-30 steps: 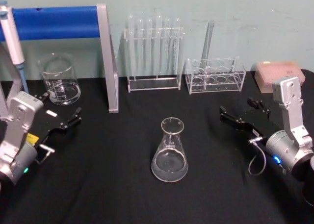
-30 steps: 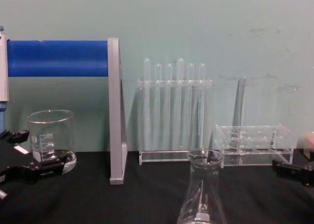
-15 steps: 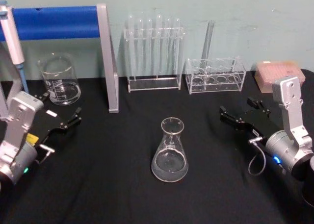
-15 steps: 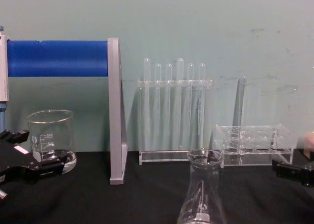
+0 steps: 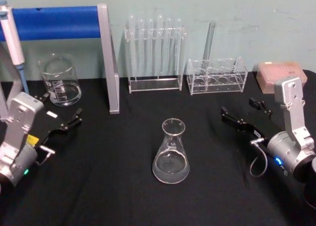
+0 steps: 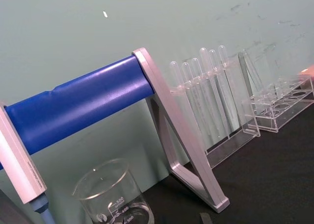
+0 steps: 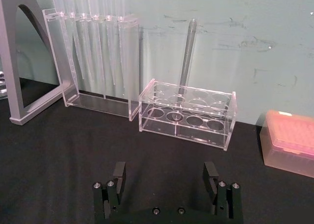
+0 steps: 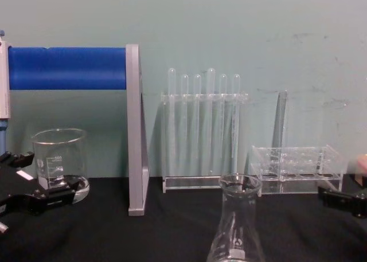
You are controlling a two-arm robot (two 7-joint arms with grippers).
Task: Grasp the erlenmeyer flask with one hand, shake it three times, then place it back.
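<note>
A laboratory bench is indicated. A black surface (image 5: 98, 186) is set against a pale green wall, where a rack of test tubes (image 5: 154, 53), a clear tube holder (image 5: 217, 76), a graduated beaker (image 5: 60, 80), a conical flask (image 5: 171, 152) and a pipette (image 5: 11, 33) at the upper left are laid out.

"500", "400" (beaker (image 6: 114, 194) graduations)

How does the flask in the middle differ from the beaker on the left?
The erlenmeyer flask is conical with a narrow neck; the beaker is straight-walled and wide-mouthed. The erlenmeyer flask stands mid-table between the pincers; the beaker stands at the back left, under the blue bar. Both are clear glass, upright and ungrasped.
</note>
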